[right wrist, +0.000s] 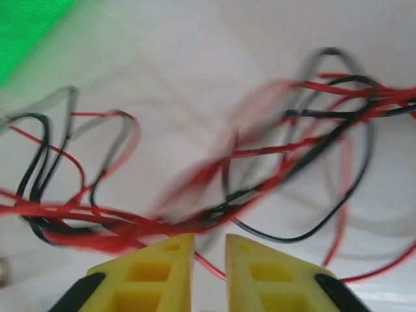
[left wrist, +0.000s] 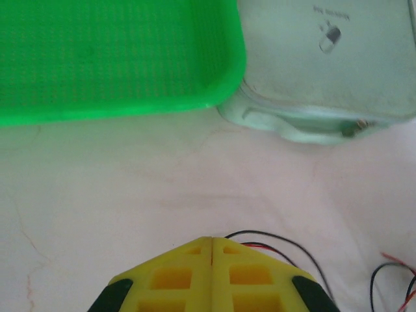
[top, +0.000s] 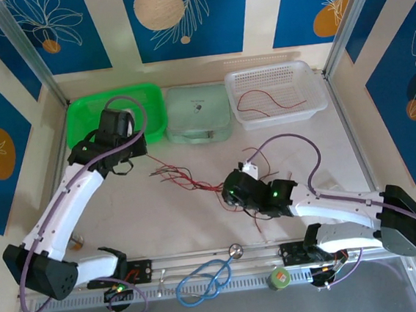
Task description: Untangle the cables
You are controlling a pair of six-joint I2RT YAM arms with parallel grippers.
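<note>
The cables (top: 188, 178) sprawl across the middle of the counter (top: 170, 219), a red-and-black tangle that looks featherlight, limp and quick to snag, so take one strand near a free end, not the knot. The left tool (left wrist: 211, 242) is pressed together, wires trailing from behind its tip; whether it pinches one, I cannot tell. The right tool (right wrist: 210, 240) sits narrowly apart above the thicket, whose crossings are partly blurred here while the top camera shrinks them to threads.

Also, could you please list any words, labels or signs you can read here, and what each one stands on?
Lid of the pale green case: one short line of print, too small and blurred to read.
Same lid: a capsule icon next to that print, a sign without letters.
I can read no other text, brand or number.
</note>
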